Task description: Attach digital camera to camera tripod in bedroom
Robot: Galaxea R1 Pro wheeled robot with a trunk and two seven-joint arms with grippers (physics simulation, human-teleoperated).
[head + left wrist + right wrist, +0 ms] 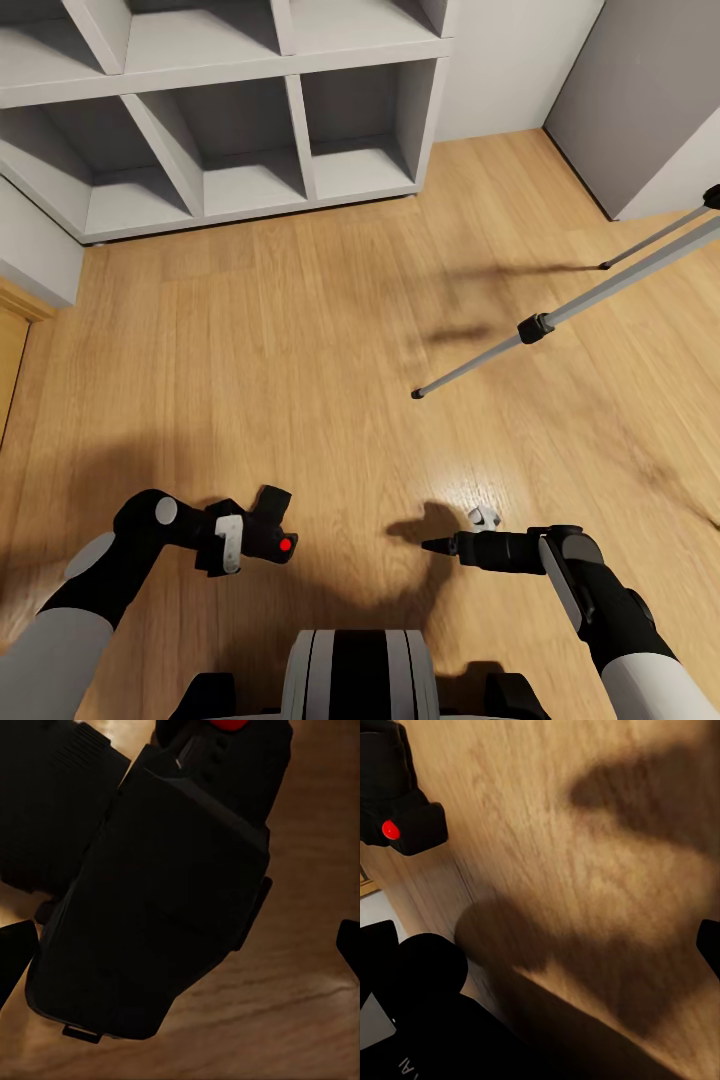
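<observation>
The digital camera [268,528] is held in the left gripper [255,535], closed around the black body, its red button facing up — so the pick-up is judged done. The camera tripod [535,328] stands well ahead of that gripper and off to its right, with only silver legs seen on the plank floor [300,350]. The right gripper [435,546] is carried empty, fingers spread wide open. The approach and the mounting are still to be done.
</observation>
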